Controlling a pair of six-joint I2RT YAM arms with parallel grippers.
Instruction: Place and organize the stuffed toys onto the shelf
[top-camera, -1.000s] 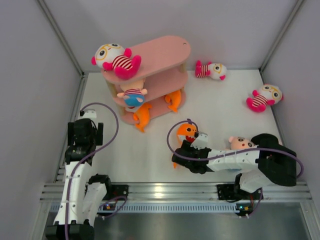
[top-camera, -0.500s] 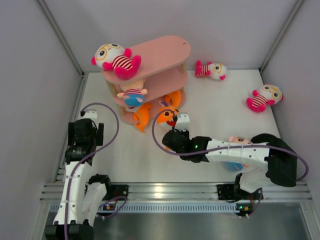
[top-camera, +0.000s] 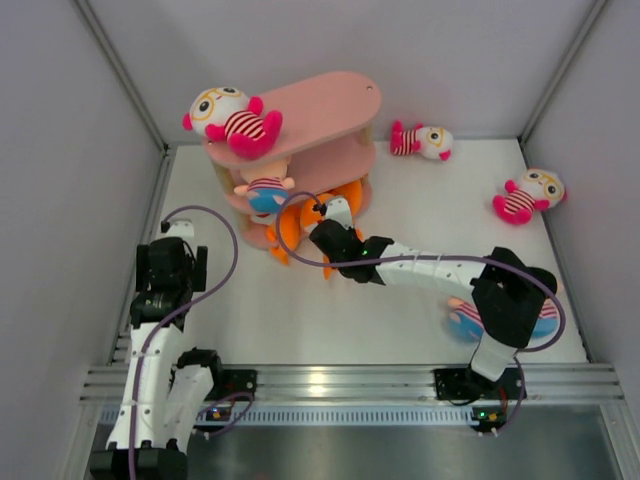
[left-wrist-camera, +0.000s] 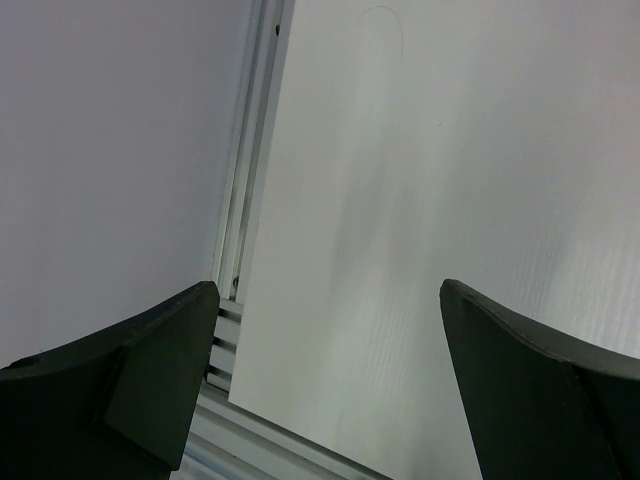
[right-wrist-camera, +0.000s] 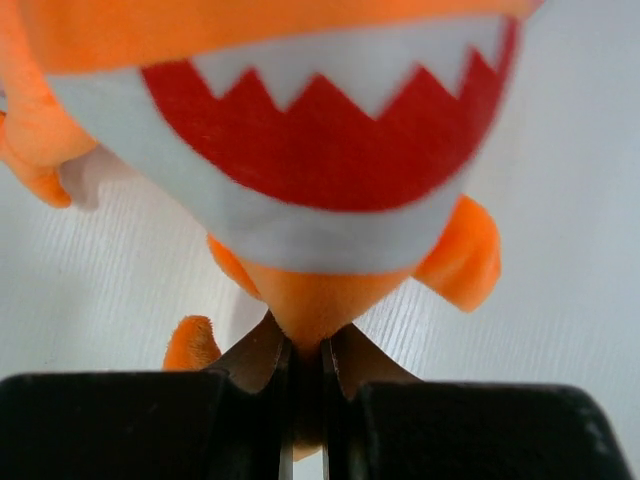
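Right hand (right-wrist-camera: 305, 352) is clenched on the narrow orange end of a toothy orange fish (right-wrist-camera: 300, 150), just below its red, zigzag-toothed mouth. From above, that hand (top-camera: 330, 228) reaches to the front of the pink shelf (top-camera: 330, 100), which stands at the far left of the tabletop (top-camera: 280, 310), and the held fish (top-camera: 318, 212) sits at the shelf's bottom tier.

On the top tier lies a goggled striped doll (top-camera: 228, 115), and on the middle tier a peach doll (top-camera: 265, 188). The bottom tier has two more orange fish, one at its left end (top-camera: 283, 232) and one at its right (top-camera: 349, 196). Two goggled dolls lie loose, one at the far edge (top-camera: 420, 140) and one by the right edge (top-camera: 528, 194). Another peach doll in blue pants (top-camera: 463, 320) lies partly under the right arm near the near-right corner.

Left hand (left-wrist-camera: 325, 290) hangs released, jaws wide over bare tabletop by the left edge.

The fish looks light and soft, so the plush should squash under the grip and not slip. Held by its thin end, though, it will likely flop and may tip as it is let go. A hold across the fuller body would probably steer it better. It seems to fit between the two fish already on that tier.
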